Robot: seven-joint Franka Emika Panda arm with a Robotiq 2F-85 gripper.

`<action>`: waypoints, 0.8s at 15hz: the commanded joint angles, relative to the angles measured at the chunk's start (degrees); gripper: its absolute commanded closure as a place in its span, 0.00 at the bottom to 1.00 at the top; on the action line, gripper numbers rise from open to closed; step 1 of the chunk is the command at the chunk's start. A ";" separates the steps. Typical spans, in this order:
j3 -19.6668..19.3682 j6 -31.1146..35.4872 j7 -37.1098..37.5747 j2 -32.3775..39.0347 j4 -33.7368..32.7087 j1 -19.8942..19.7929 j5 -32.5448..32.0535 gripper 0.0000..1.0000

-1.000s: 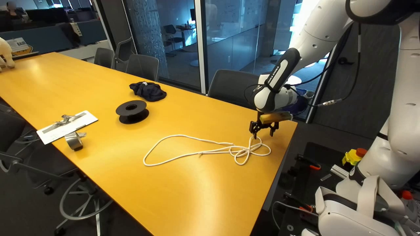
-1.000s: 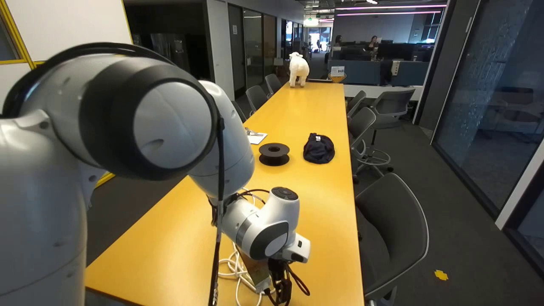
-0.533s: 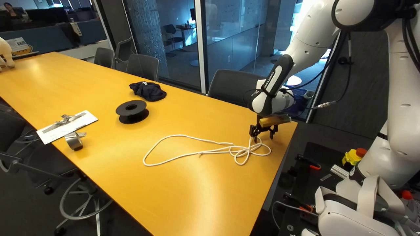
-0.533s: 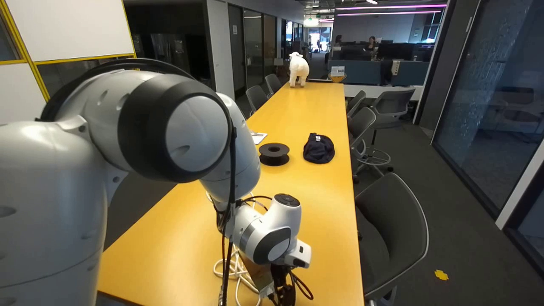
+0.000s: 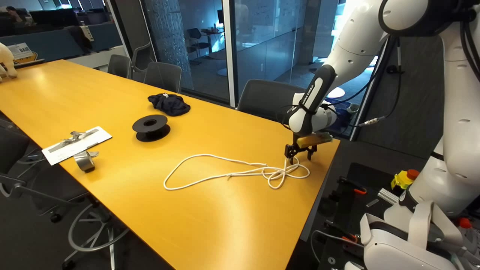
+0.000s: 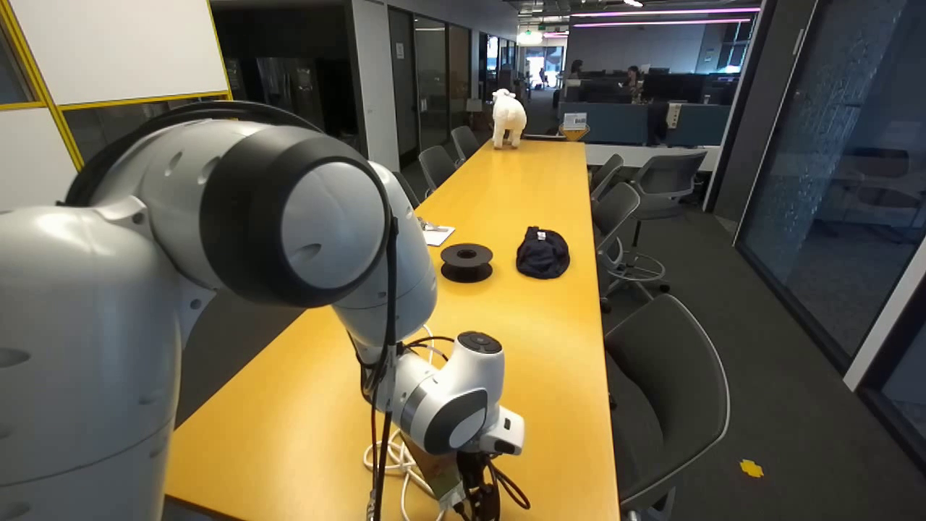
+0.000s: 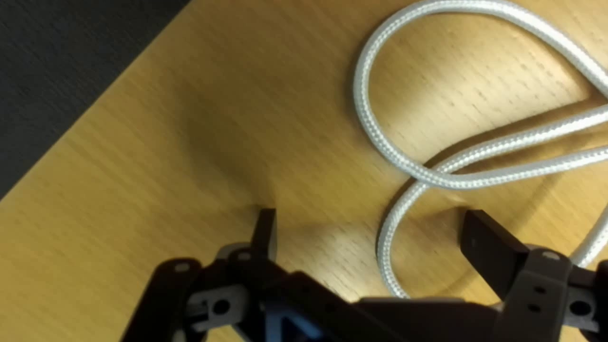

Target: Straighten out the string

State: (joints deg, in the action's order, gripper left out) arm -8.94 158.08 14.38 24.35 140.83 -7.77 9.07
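In both exterior views we see the white string lying in loops on the yellow desk; in the wrist view, part of it shows between the black fingers, which stand wide apart, holding nothing.

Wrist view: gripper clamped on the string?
No, in the wrist view the gripper stands open, its jaws well apart, with a strand of the string visible in the gap between them.
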 commanded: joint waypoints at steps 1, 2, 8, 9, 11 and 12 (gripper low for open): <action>-1.43 5.54 0.55 -0.56 2.22 1.81 -0.96 0.00; -1.45 6.56 0.42 -0.54 2.55 1.90 -0.86 0.00; -1.31 10.66 -0.01 -0.73 4.29 1.93 -0.31 0.00; -1.28 11.05 -0.05 -0.77 4.47 1.96 -0.27 0.00; -1.58 11.68 0.20 -0.90 4.78 2.43 -0.46 0.00; -1.62 11.94 0.22 -0.96 4.92 2.54 -0.44 0.00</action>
State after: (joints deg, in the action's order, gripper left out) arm -9.31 167.87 14.39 24.35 144.49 -6.89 9.04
